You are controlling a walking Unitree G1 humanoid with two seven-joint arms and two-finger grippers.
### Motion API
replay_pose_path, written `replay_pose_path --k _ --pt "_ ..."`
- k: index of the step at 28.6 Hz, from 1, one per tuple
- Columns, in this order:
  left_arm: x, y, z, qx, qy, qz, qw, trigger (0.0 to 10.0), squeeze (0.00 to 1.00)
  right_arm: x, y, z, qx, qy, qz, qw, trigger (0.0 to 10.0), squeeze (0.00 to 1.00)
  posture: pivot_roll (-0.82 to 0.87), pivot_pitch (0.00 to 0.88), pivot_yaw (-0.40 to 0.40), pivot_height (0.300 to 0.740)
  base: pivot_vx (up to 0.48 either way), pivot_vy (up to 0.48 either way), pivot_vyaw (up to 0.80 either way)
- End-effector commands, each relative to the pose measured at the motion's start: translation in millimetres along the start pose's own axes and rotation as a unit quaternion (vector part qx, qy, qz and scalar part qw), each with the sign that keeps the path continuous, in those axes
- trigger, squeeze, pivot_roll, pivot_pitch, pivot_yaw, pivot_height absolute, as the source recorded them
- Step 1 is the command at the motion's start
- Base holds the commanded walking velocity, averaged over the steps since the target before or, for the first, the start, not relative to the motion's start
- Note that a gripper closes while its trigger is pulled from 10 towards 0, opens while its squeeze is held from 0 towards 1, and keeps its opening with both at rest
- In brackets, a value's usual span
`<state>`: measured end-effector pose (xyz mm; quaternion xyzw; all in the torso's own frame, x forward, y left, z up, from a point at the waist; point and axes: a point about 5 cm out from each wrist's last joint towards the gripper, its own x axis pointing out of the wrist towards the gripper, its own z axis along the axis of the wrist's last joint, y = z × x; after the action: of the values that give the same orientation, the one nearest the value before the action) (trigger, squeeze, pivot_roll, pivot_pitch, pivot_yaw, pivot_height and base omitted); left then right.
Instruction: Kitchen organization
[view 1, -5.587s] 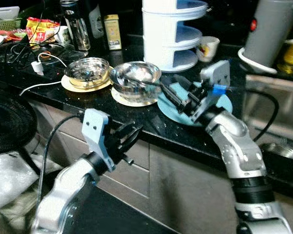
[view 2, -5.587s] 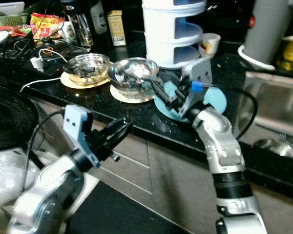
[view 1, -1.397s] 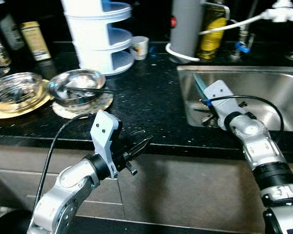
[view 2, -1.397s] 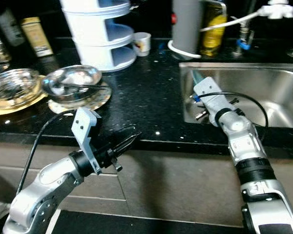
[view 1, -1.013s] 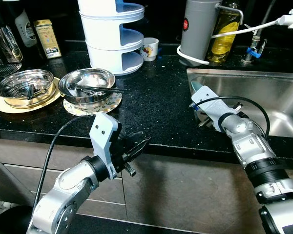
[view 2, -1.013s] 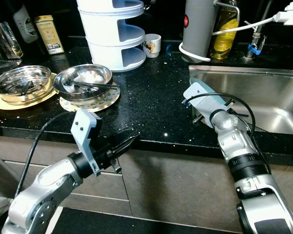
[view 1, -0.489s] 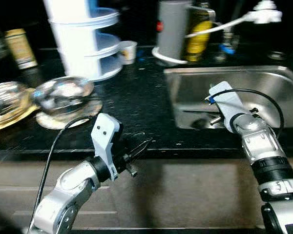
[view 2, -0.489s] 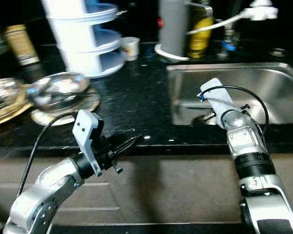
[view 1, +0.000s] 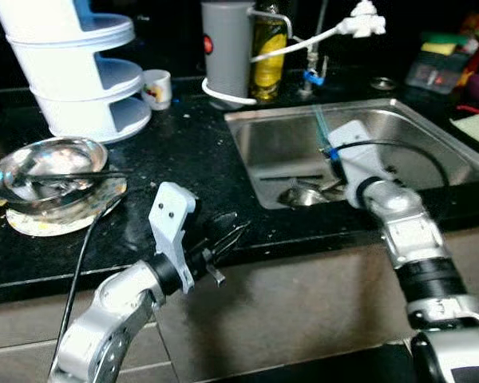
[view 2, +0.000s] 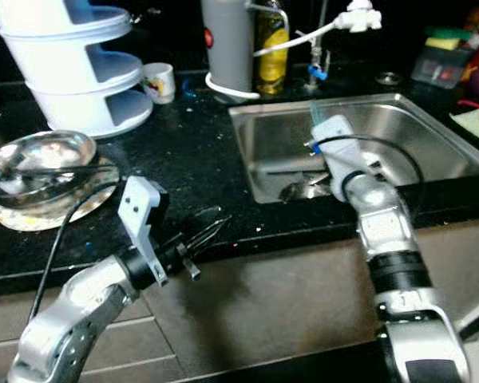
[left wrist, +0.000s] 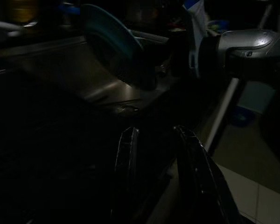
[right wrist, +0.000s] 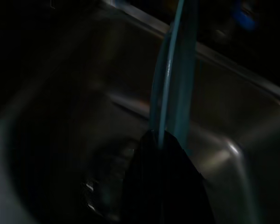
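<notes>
- Teal plate [right wrist: 173, 88]: held on edge, upright, over the steel sink [view 1: 431, 159]; in the left eye view its thin teal rim rises just above the right wrist housing, centre right of the frame.
- Right pincer [right wrist: 164, 140]: black fingers pressed onto the lower rim of the teal plate, pinching it; the arm reaches from the lower right of the frame over the sink's front edge.
- Sink: rectangular steel basin set into the black desk [view 1: 184, 152], right half of the frame; some metal pieces lie at its bottom near the drain, too blurred to identify.
- Left pincer [view 1: 225, 237]: lower centre-left of the frame, at the desk's front edge, fingers slightly spread, holding nothing; the left wrist view shows its two black fingertips [left wrist: 128, 144] apart with the teal plate beyond them.
- Steel bowl [view 1: 48, 166]: left of the frame, resting on a patterned plate [view 1: 32, 222] on the desk; a dark utensil [view 1: 80, 175] lies across the bowl.
- White tiered rack [view 1: 76, 68]: upper left, with blue shelf surfaces, standing on the desk.
- Small printed cup [view 1: 156, 88]: just beside the rack, toward the centre.
- Grey cylindrical container [view 1: 227, 48]: upper centre, with a red spot on its side, behind the sink's left corner.
- Yellow bottle [view 1: 268, 48]: directly beside the grey container.
- Tap [view 1: 361, 17]: white fitting at upper right of centre, behind the sink.
</notes>
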<state>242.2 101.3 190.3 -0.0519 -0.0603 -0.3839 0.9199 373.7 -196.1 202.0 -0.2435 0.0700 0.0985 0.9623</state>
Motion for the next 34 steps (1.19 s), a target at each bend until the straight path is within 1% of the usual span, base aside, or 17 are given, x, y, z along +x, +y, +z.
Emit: replay_pose_path --k 1,4,5,6,8,13,19,20,21,23,24,25,29,30,31,32,34 --pt "-1.1 1.6 -1 0.006 0.003 0.006 1.0 10.0 0.0 -0.4 -1.4 2 -0.008 -0.009 -0.003 1.0 10.0 0.0 0.04 0.0 -0.007 0.74 0.0 0.0 0.0" --pt "-1.2 1.9 -1 0.006 0.002 0.008 1.0 10.0 0.0 1.4 -0.5 -1 -0.019 0.001 -0.003 1.0 10.0 0.0 0.04 0.0 -0.009 0.74 0.0 0.0 0.0" --pt "-1.1 1.7 -2 0.006 0.003 0.007 1.0 10.0 0.0 2.4 -1.3 -6 -0.034 0.021 -0.01 0.999 10.0 0.0 0.04 0.0 -0.009 0.74 0.0 0.0 0.0" --pt "-0.9 1.5 -2 0.006 0.002 0.007 1.0 10.0 0.0 3.5 -5.4 -15 -0.053 0.066 -0.032 0.996 10.0 0.0 0.04 0.0 -0.009 0.74 0.0 0.0 0.0" --pt "-0.8 1.4 -2 0.006 0.002 0.007 1.0 10.0 0.0 3.6 -7.2 -20 -0.055 0.084 -0.042 0.994 10.0 0.0 0.04 0.0 -0.009 0.74 0.0 0.0 0.0" --pt "-0.1 0.8 -2 0.006 0.002 0.005 1.0 10.0 0.0 3.2 -8.8 -27 -0.052 0.107 -0.05 0.992 10.0 0.0 0.05 0.0 -0.01 0.74 0.0 0.0 0.0" --pt "0.4 0.8 -2 0.007 0.003 0.003 1.0 10.0 0.0 4.2 0.4 -33 -0.03 0.121 -0.015 0.992 10.0 0.0 0.05 0.0 -0.014 0.74 0.0 0.0 0.0" --pt "0.2 1.3 -1 0.008 0.002 0.005 1.0 10.0 0.0 4.3 2.4 -34 -0.011 0.123 -0.008 0.992 10.0 0.05 0.05 0.0 -0.014 0.74 0.0 0.0 0.0" --pt "0.2 1.7 -1 0.009 0.002 0.006 1.0 10.0 0.0 4.5 3.7 -34 0.004 0.123 -0.002 0.992 10.0 0.26 0.05 0.0 -0.013 0.74 0.0 0.0 0.0" --pt "0.2 1.7 -1 0.009 0.002 0.006 1.0 10.0 0.0 4.5 3.7 -34 0.004 0.123 -0.002 0.992 10.0 0.26 0.05 0.0 -0.013 0.74 0.0 0.0 0.0" --pt "0.1 1.9 -1 0.009 0.002 0.007 1.0 10.0 0.0 4.5 4.6 -34 0.014 0.123 0.002 0.992 10.0 0.82 0.05 0.0 -0.013 0.74 0.0 0.0 0.0" --pt "0.1 1.9 -1 0.012 0.003 0.008 1.0 10.0 0.0 4.8 3.3 -32 0.019 0.115 -0.004 0.993 10.0 1.0 0.04 0.0 -0.01 0.74 0.0 0.0 0.0" --pt "0.6 3.6 -2 0.025 0.002 0.019 1.0 10.0 0.0 6.0 -0.3 -25 0.037 0.091 -0.022 0.995 10.0 1.0 0.04 0.0 -0.01 0.74 0.0 0.0 0.0" --pt "1.2 5.9 -1 0.03 0.004 0.027 0.999 10.0 0.0 6.5 -1.2 -19 0.055 0.068 -0.022 0.996 10.0 0.75 0.04 0.0 -0.009 0.74 0.0 0.0 0.0" --pt "1.7 8.4 -1 0.033 0.005 0.035 0.999 10.0 0.0 6.8 -2.5 -10 0.081 0.034 -0.024 0.996 10.0 0.34 0.04 0.0 -0.005 0.74 0.0 0.0 0.0" --pt "2.1 11.2 -1 0.037 0.006 0.045 0.998 10.0 0.0 5.9 -2.3 3 0.119 -0.016 -0.013 0.993 10.0 0.0 0.04 0.0 -0.004 0.74 0.0 0.0 0.0" --pt "2.9 15.0 1 0.041 0.004 0.06 0.997 10.0 0.0 0.3 -0.7 25 0.2 -0.112 0.021 0.973 10.0 0.0 0.04 0.0 -0.004 0.74 0.0 0.0 0.0"
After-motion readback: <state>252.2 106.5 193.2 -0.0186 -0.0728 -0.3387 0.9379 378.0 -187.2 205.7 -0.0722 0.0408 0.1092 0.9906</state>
